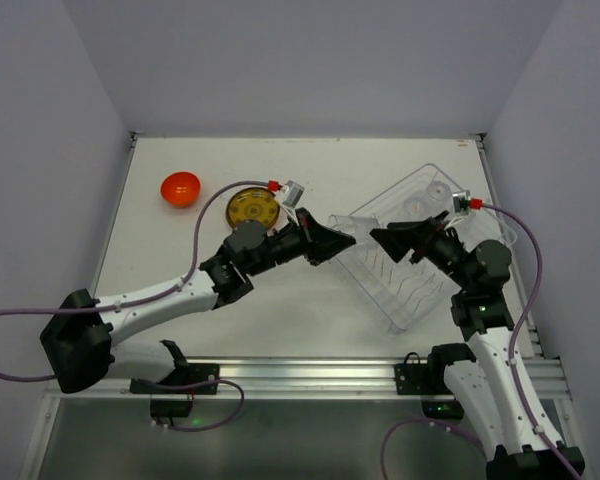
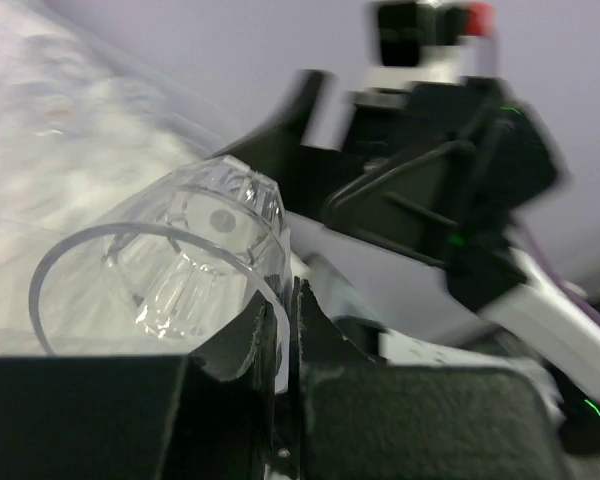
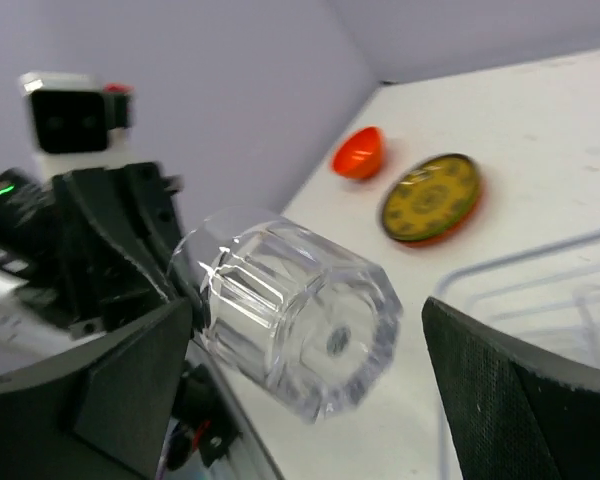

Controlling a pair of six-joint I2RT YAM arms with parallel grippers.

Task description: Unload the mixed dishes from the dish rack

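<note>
- Cup (image 2: 190, 270), clear plastic, is pinched by its rim wall in my left claw (image 1: 338, 240), off the counter (image 1: 310, 300) just beside the dish rack (image 1: 410, 300).
- Right claw (image 1: 388, 237) gapes wide around the cup's base; I see no contact.
- I judge this a handover. I'd close squarely on the faceted body, since the slick wall could slip.
- Both arms reach inward, claws nose to nose.
</note>
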